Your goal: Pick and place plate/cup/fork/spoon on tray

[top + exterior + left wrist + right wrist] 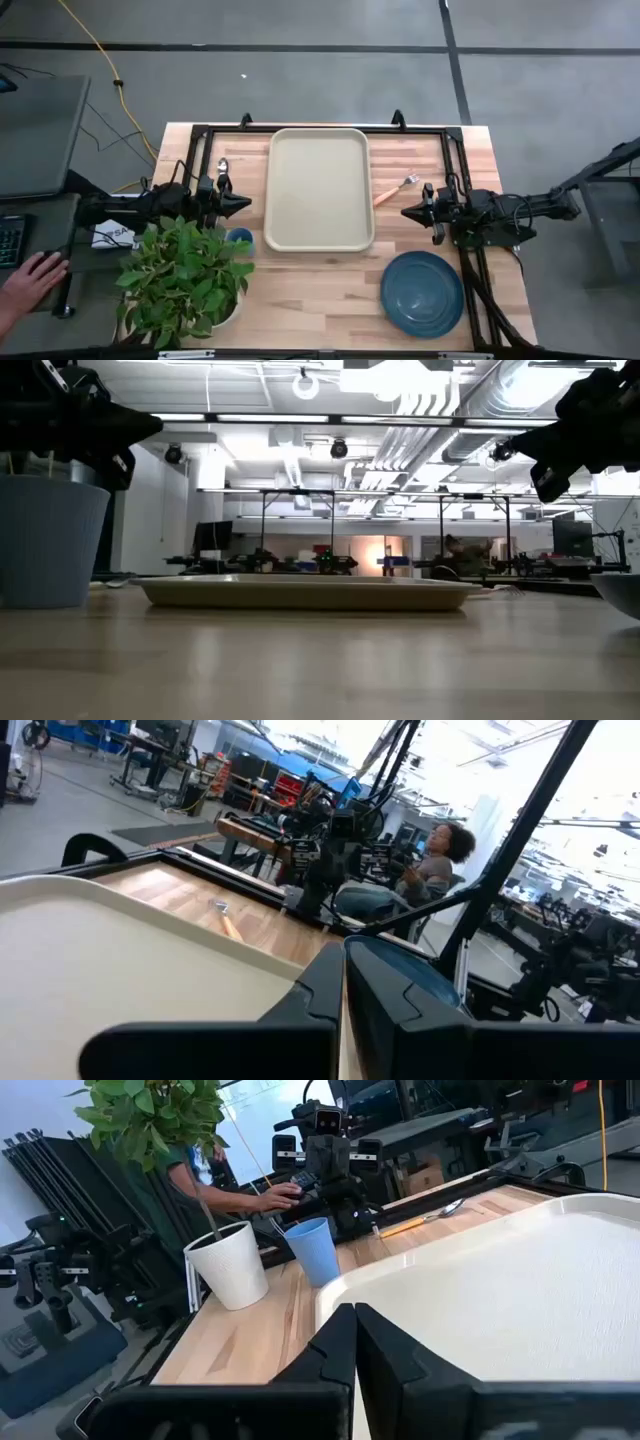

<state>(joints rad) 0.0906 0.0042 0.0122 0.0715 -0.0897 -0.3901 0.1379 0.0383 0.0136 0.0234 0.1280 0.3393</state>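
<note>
The beige tray (320, 190) lies at the table's middle. The fork (396, 189) lies just right of it. The spoon (222, 168) lies left of it, its handle hidden under my left arm. The small blue cup (238, 237) stands by the plant. The dark-blue plate (422, 292) lies at the near right. My left gripper (246, 203) is shut and empty, held above the table left of the tray. My right gripper (406, 212) is shut and empty, above the table right of the tray, near the fork. In the right wrist view the cup (314, 1250) and spoon (432, 1213) show beyond the tray (500, 1290).
A potted plant (182, 275) in a white pot stands at the near left, next to the cup. A black frame (320, 128) runs along the table's far edge and sides. A person's hand (35, 280) rests off the table at the left.
</note>
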